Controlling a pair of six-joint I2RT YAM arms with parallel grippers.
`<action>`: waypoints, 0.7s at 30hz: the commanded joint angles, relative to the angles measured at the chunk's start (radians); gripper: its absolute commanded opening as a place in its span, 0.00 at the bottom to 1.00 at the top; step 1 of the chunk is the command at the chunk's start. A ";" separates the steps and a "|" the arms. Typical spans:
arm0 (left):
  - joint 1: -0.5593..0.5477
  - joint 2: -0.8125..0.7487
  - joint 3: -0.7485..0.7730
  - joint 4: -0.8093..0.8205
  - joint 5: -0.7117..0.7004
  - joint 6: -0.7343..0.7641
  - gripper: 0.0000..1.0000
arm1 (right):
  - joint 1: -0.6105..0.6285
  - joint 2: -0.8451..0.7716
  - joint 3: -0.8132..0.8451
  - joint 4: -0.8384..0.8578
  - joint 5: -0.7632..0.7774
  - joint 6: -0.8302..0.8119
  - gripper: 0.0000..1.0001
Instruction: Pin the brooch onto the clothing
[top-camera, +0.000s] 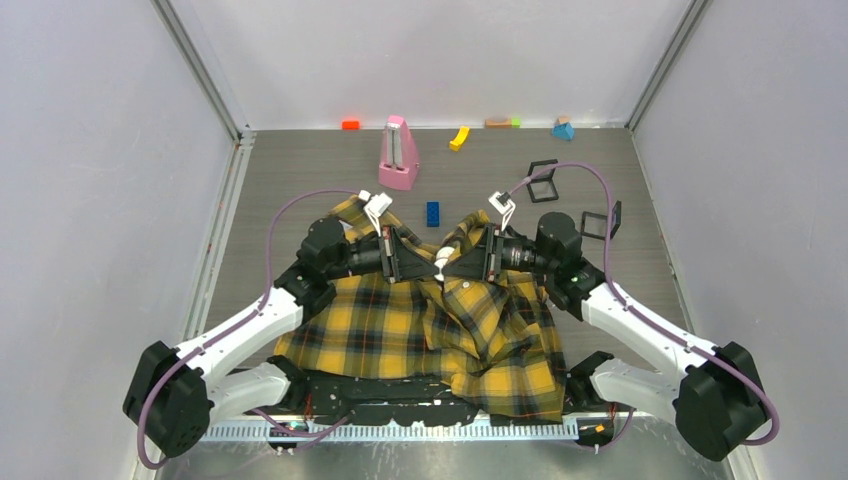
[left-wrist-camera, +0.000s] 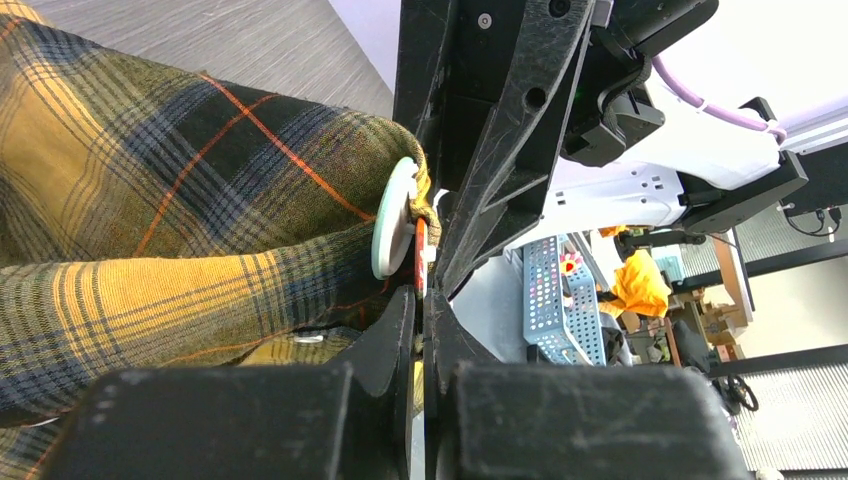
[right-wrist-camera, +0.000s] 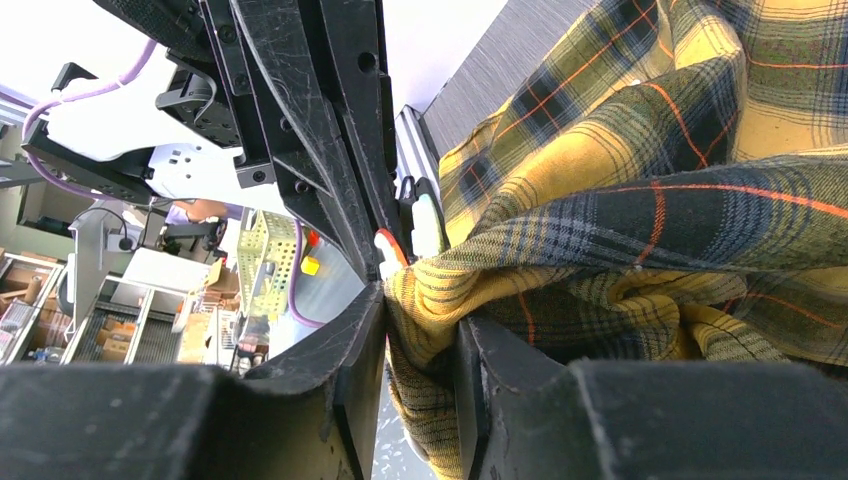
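Now L hand (left-wrist-camera: 421, 295) pinches brooch (left-wrist-camera: 394, 215) tight; R hand (right-wrist-camera: 420, 318), part-open, opens around shirt (right-wrist-camera: 600, 150) fold.

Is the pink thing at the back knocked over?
No, the pink thing stands upright on the table, beyond the shirt.

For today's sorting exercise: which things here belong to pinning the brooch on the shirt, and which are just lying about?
Job: plaid shirt, brooch.
Lying about: pink metronome-like object, blue brick, black frames, yellow piece, orange block.
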 joint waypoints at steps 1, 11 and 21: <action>-0.021 -0.005 0.051 0.026 0.020 -0.002 0.00 | 0.015 -0.032 -0.006 0.058 0.020 -0.002 0.35; 0.009 -0.026 0.030 -0.005 -0.004 -0.006 0.00 | 0.015 -0.158 -0.030 -0.045 0.084 -0.043 0.63; 0.010 -0.028 0.024 0.073 0.057 -0.033 0.00 | 0.016 -0.155 -0.067 0.008 0.088 -0.016 0.54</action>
